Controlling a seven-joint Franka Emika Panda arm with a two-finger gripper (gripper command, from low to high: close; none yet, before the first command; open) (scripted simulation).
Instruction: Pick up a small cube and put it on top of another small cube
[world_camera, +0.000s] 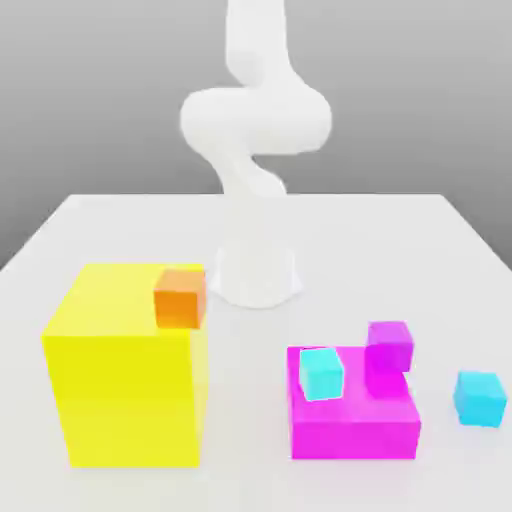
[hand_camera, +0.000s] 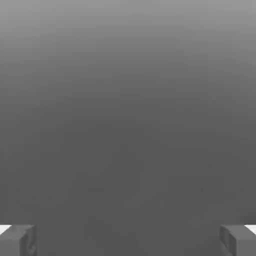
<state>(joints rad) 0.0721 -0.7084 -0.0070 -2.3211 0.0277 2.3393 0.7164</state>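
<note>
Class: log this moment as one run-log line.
claw: open, empty | cyan cube: on flat magenta block | magenta cube: bare | stacking: not started

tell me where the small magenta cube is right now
In the exterior view, the small magenta cube sits on the flat magenta block, right of a cyan cube.

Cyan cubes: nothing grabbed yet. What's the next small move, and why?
Probably bring the claw, open with nothing between its fingers, down over the cyan cube on the table. That cube stands free, while the other cyan cube rests on the flat magenta block beside the target magenta cube.
</note>
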